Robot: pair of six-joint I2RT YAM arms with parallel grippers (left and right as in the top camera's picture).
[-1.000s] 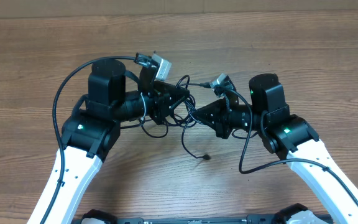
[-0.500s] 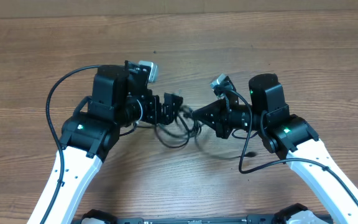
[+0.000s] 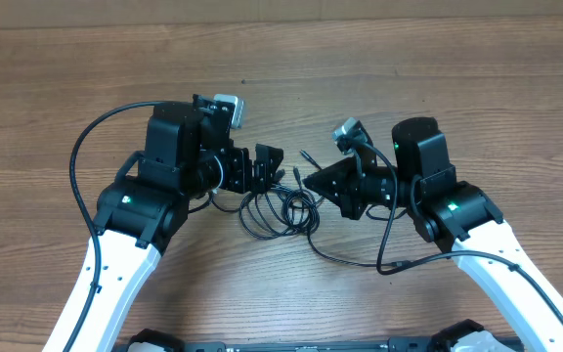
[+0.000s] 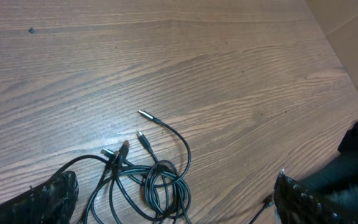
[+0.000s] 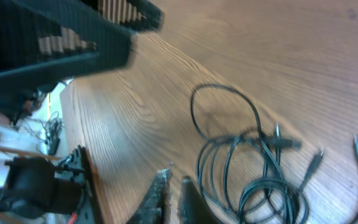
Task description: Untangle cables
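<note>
1. Between my two arms, on the worktop (image 3: 409, 78), the cables (image 3: 281, 207) lie in a loose black knot of overlapping loops.
2. My left fingers (image 4: 42, 202) are spread wide, one at each lower corner of the left wrist view. The knot lies on the wood between them and just ahead, and I see no strand in their grip.
3. My right fingers (image 5: 156, 200) are pressed close together, with only a thin slit between the tips. Whether a strand is pinched there I cannot tell.
4. From overhead, my right fingers point left at the knot's upper right edge, the tip just beside it. My left fingers sit just above the knot's upper left, facing the right ones, with a small gap between the two pairs.
5. Three free ends stick out of the knot on its far side: a slim jack (image 4: 145, 114) reaching furthest, a small plug (image 4: 140, 135) nearer in, and a flat plug (image 4: 122, 149) against the loops.
6. One long strand (image 3: 345, 259) leaves the knot's lower right and curves across the wood below my right arm. Where it ends I cannot tell.
</note>
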